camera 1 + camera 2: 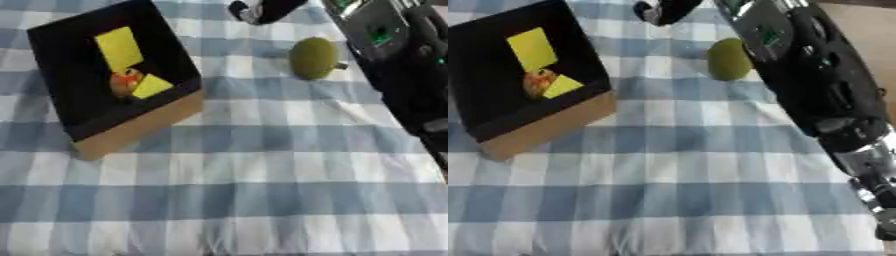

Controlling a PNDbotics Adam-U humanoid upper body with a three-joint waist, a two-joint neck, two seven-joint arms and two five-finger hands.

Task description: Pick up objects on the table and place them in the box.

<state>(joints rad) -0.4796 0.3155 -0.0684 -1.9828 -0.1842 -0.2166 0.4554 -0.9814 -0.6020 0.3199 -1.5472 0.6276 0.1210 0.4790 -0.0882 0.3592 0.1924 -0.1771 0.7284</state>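
An olive-green rounded object (312,58) lies on the blue-and-white checked cloth at the upper right, with a small grey stub on its right side. The cardboard box (131,127) with a black inside stands at the upper left. In it lie a tall yellow piece (118,47), a smaller yellow piece (151,86) and an orange thing (125,80) between them. My right arm (815,85) runs from the lower right up along the right side, passing just beside the green object. My right hand (258,11) shows at the top edge, beyond the green object and partly cut off.
The checked cloth (262,200) covers most of the table, with light wrinkles in the middle. The box stands askew, its near corner pointing to the lower left. A bare tan surface (859,30) shows past the arm at the upper right.
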